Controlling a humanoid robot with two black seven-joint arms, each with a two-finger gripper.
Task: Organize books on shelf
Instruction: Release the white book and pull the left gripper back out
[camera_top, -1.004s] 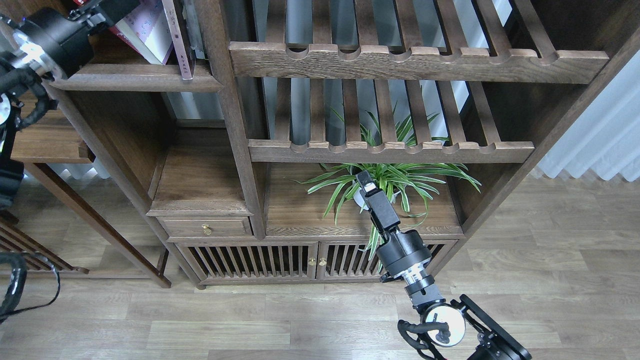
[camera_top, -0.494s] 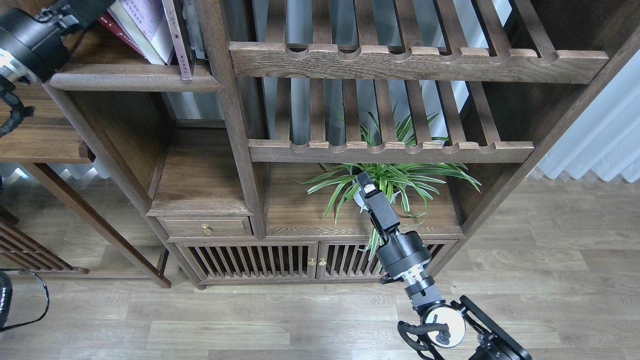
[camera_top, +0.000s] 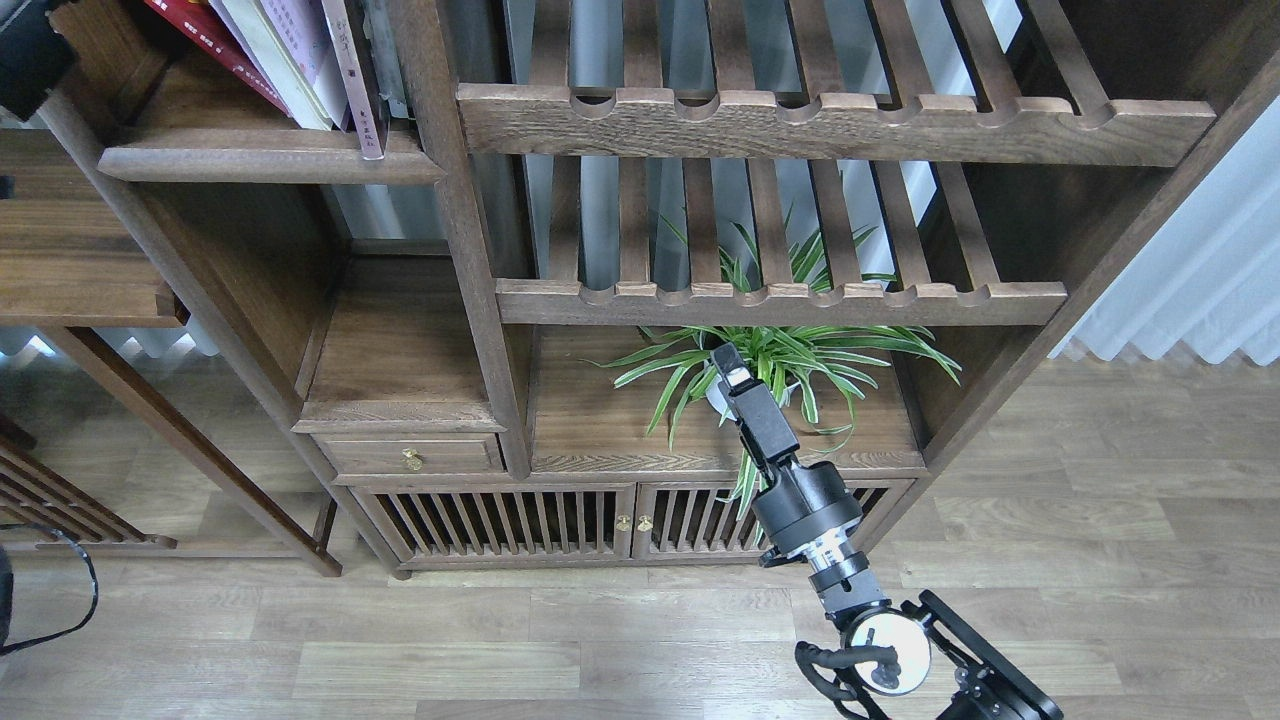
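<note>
Books (camera_top: 262, 55) stand leaning at top left of head view, on the solid dark-brown shelf (camera_top: 255, 160): dark red one leftmost, pale ones beside it, thin grey-pink-spined book (camera_top: 352, 75) at the right end against the upright post. Left arm: only a dark bit at top-left corner, gripper out of frame. Right gripper (camera_top: 728, 362) points up in front of the spider plant (camera_top: 790, 355), seen narrow & dark; can't tell if fingers are apart or closed.

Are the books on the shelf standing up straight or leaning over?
Leaning. The books tilt with their tops to the left, bottoms resting on the shelf near the post.
</note>
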